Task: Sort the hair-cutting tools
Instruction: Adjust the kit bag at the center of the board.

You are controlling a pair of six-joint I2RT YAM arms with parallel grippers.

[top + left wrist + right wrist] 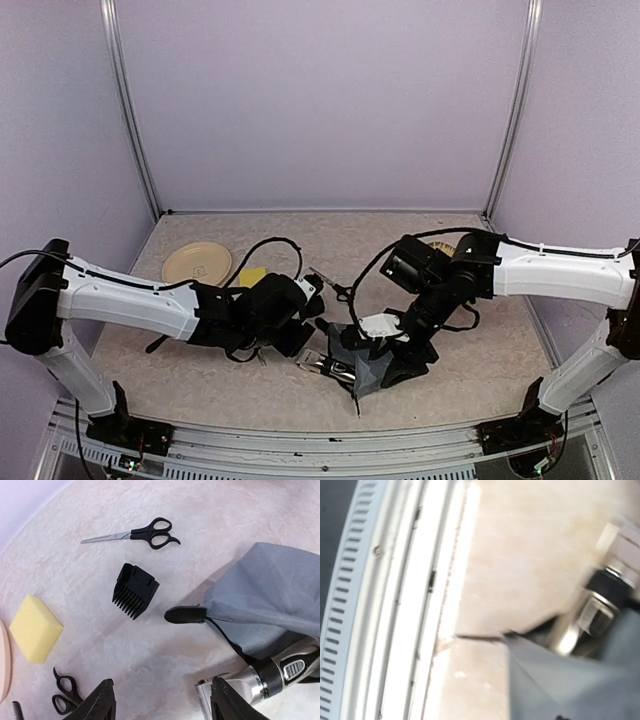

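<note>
One clipper (272, 672), partly inside grey pouch (270, 595)

first scissors (145, 533): black handles, silver blades shut, flat on counter (100, 645). comb guard (135, 591): black, near them, apart. second scissors (65, 692): only handles visible. clipper (270, 677): black-silver, lying flat, head exposed, body partly under grey pouch (270, 595).

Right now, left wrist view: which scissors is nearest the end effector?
The bottom-left scissors, beside the left end effector, below the yellow sponge, only handles showing. The top scissors lie beyond the black guard.
</note>
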